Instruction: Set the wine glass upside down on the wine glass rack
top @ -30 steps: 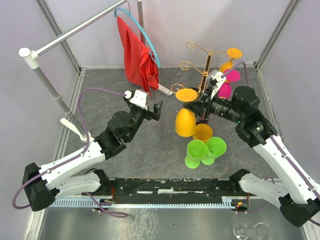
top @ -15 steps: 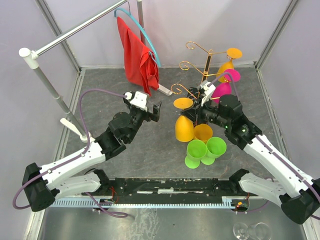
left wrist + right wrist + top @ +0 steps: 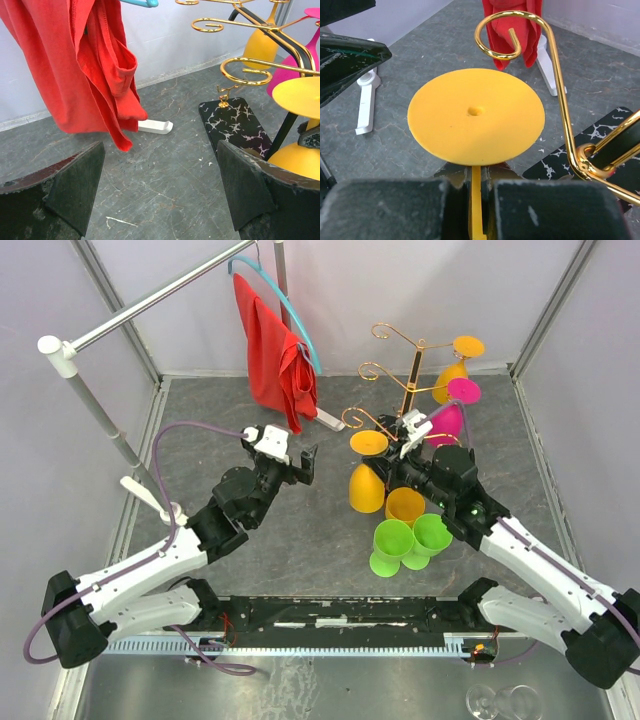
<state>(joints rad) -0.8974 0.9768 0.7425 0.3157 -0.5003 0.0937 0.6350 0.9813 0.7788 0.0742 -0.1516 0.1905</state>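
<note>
The wine glass is orange plastic and hangs upside down, its round foot (image 3: 368, 443) up and its bowl (image 3: 366, 488) down. My right gripper (image 3: 402, 466) is shut on its stem just below the foot (image 3: 476, 115), beside the lowest gold scroll arm (image 3: 520, 30). The foot sits left of that scroll and below its curl. The wine glass rack (image 3: 409, 375) is a gold tree on a black marbled base (image 3: 235, 122). An orange glass (image 3: 455, 365) and a pink glass (image 3: 452, 415) hang on it. My left gripper (image 3: 300, 464) is open and empty, left of the held glass.
Two green cups (image 3: 393, 538) (image 3: 432, 533) and an orange cup (image 3: 405, 505) stand just in front of the held glass. A blue hanger with red cloth (image 3: 275, 365) hangs from a metal rail (image 3: 150, 305) at the back left. A white foot (image 3: 155, 126) lies under the cloth.
My right arm has moved down. The held glass has moved down with it. The left gripper has edged a little to the left.
</note>
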